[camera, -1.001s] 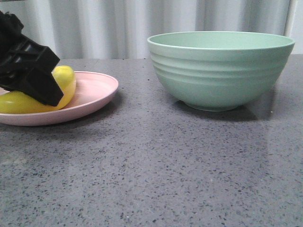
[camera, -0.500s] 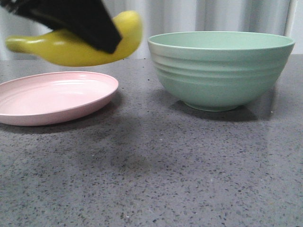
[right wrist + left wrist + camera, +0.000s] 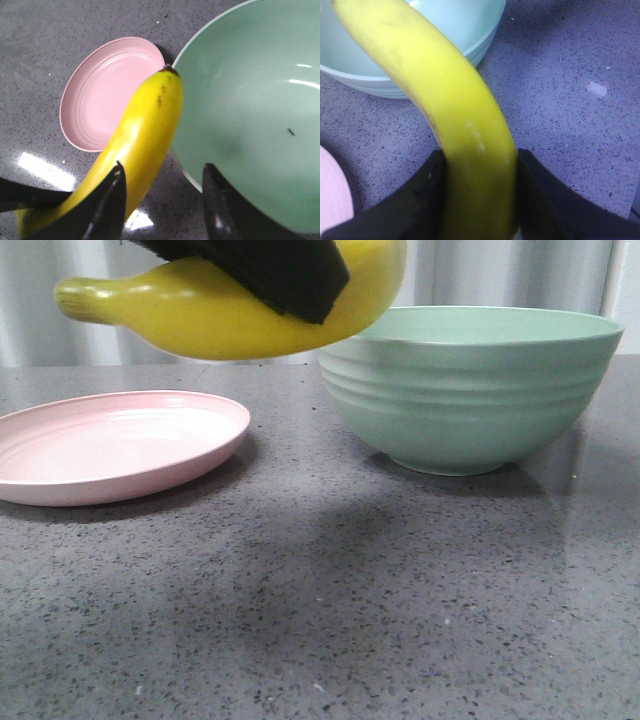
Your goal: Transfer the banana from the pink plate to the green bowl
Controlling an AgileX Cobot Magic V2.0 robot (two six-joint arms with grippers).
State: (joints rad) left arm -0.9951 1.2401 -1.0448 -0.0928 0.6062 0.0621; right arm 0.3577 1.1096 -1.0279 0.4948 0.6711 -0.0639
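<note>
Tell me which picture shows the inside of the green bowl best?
The right wrist view: it looks down into the green bowl, showing its bare floor with one tiny dark speck. The front view shows only its ridged outside and rim. The left wrist view shows a slice of it behind the banana.

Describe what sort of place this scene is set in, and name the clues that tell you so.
Probably a staged tabletop test setup rather than a real kitchen: a speckled grey stone-like counter, a plain pale curtain behind, and only a pink plate, a green bowl and a glossy banana held by black fingers.
</note>
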